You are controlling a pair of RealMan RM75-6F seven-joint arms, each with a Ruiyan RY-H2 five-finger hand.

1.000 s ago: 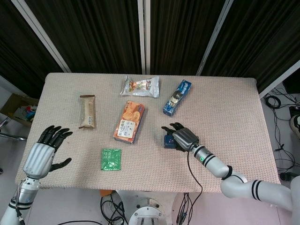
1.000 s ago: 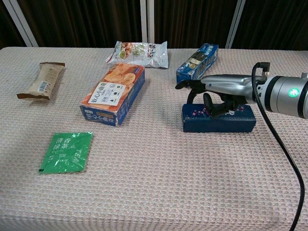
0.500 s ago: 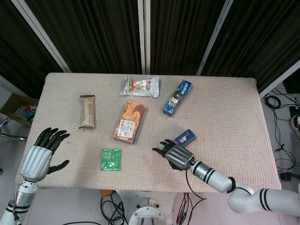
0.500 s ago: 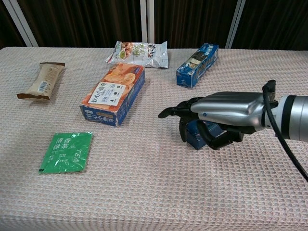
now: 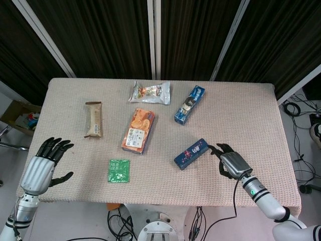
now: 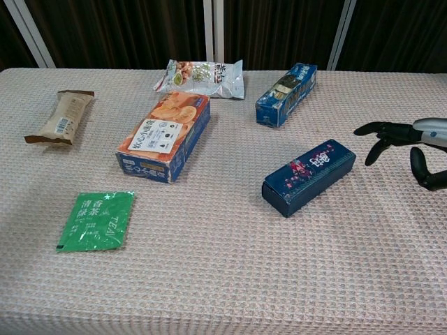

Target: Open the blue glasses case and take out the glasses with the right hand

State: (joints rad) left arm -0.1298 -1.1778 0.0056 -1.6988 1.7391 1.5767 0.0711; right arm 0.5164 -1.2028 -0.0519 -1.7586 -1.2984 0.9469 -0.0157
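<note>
The blue glasses case [image 5: 191, 153] [image 6: 309, 176] lies closed and flat on the table, angled, with a flower print on its lid. My right hand [image 5: 228, 160] [image 6: 412, 145] hovers just to the right of the case, fingers spread, holding nothing and not touching it. At the table's front left corner my left hand [image 5: 45, 165] is above the tabletop, fingers apart and empty. No glasses are visible.
An orange cracker box [image 5: 138, 130] lies left of the case, a green tea packet [image 5: 119, 170] near the front. A brown snack bar [image 5: 93, 119], a clear snack bag [image 5: 150, 92] and a blue box [image 5: 189, 104] lie further back on the woven tablecloth [image 5: 241, 120].
My right hand left the case and pulled back to its right, fingers opening. The case has turned to lie at an angle. The left hand barely moved.
</note>
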